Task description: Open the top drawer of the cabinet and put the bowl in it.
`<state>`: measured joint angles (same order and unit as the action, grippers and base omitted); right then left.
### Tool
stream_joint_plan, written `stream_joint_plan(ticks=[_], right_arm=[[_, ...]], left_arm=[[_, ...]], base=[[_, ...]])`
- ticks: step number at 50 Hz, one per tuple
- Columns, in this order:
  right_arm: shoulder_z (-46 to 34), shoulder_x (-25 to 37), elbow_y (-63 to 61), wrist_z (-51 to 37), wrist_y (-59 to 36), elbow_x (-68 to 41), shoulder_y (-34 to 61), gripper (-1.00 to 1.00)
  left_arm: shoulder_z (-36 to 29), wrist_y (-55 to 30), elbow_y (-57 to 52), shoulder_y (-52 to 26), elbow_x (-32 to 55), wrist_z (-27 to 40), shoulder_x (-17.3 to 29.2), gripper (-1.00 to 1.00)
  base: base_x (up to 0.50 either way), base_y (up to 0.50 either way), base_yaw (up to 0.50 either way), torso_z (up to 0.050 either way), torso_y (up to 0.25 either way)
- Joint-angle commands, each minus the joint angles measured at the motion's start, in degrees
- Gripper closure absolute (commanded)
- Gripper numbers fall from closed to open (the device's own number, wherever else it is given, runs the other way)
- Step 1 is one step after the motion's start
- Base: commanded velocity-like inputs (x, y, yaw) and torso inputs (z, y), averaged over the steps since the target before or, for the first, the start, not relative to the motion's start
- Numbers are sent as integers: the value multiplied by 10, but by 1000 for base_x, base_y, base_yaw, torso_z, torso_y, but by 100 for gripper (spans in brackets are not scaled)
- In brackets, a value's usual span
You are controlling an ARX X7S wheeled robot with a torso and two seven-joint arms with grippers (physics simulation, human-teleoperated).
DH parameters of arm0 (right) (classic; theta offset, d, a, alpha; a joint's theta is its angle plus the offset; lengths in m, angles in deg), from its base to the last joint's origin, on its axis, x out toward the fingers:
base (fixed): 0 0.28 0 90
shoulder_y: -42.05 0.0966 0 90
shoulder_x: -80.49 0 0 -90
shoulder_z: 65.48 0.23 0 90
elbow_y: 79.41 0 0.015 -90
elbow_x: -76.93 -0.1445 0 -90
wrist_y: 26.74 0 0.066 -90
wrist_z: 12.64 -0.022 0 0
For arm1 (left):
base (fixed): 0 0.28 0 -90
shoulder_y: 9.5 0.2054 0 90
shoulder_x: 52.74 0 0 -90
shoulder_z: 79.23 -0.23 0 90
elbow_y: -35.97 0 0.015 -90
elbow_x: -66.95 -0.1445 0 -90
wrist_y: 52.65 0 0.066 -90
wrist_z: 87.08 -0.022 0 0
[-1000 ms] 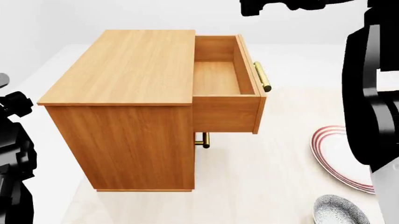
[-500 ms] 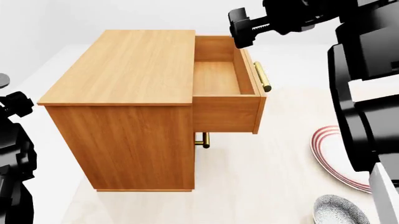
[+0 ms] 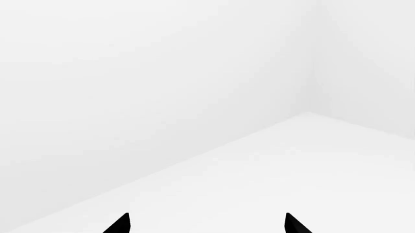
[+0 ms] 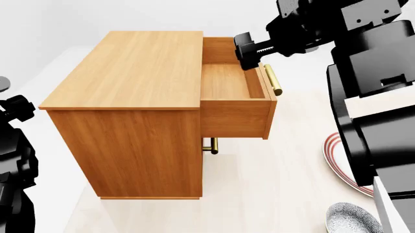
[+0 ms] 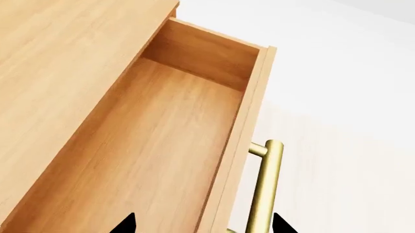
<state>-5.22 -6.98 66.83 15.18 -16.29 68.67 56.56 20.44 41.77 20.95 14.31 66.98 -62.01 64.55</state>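
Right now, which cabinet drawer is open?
The top drawer, pulled out with its empty wooden interior showing. Below it only a lower drawer's brass handle shows, close against the cabinet front.

Lighting even, bright and diffuse; no glare. All views render sharp, without blur or edge distortion. Shadows faint; the cabinet [image 4: 129, 116] side reads slightly darker.

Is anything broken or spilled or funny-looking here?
Nothing is broken or spilled. The top drawer is open and empty, and the bowl sits upright on the floor by the plate, not yet inside.
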Motion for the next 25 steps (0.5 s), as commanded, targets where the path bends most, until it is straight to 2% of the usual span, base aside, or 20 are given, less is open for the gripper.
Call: stream_joint_plan(ticks=[1,25], right_arm=[[4,-2,29,-11,23,-6,-13,-100],[4,3,56,-26,54,-19,-35,-100]], left_arm=[[0,2,0,1,0,-1,0,-100],[1,5,0,2,0,-3,1,-100]], base=[[0,0,0,0,0],[0,0,0,0,0]])
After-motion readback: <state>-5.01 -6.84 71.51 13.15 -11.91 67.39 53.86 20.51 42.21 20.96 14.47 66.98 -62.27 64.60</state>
